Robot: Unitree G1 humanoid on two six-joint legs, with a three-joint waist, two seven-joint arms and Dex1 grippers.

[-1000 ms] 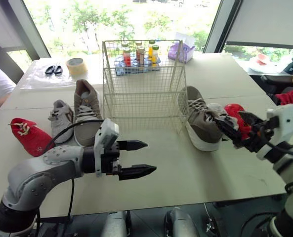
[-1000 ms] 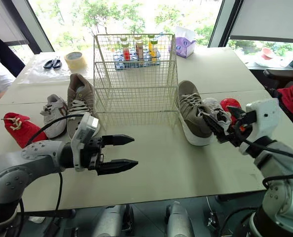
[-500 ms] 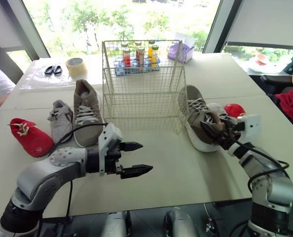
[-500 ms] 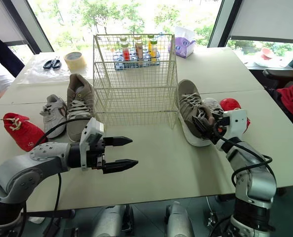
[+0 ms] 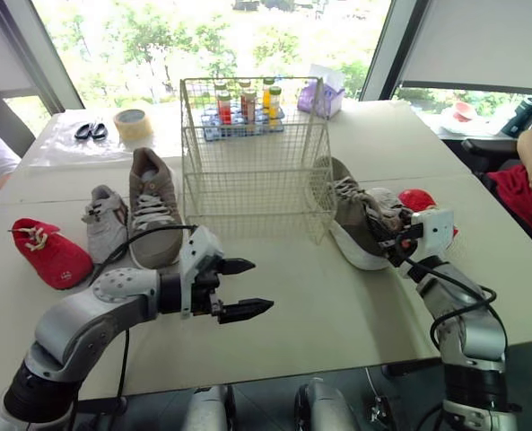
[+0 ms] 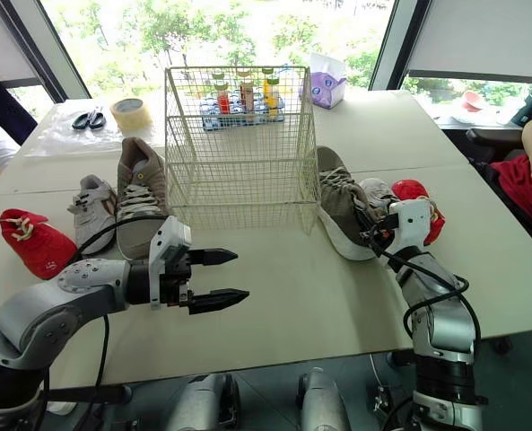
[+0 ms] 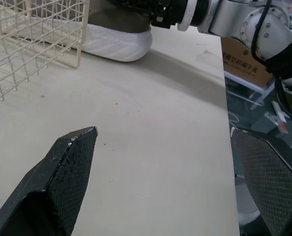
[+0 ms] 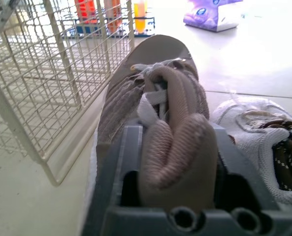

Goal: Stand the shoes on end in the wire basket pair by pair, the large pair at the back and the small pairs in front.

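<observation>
The right gripper was clamped on the collar of the large taupe lace-up sneaker, which lay on its white sole on the beige table, just right of the empty cream wire basket. And the left gripper hovered in front of the basket, fingers spread wide, holding nothing. Its taupe mate lay to the basket's left.
</observation>
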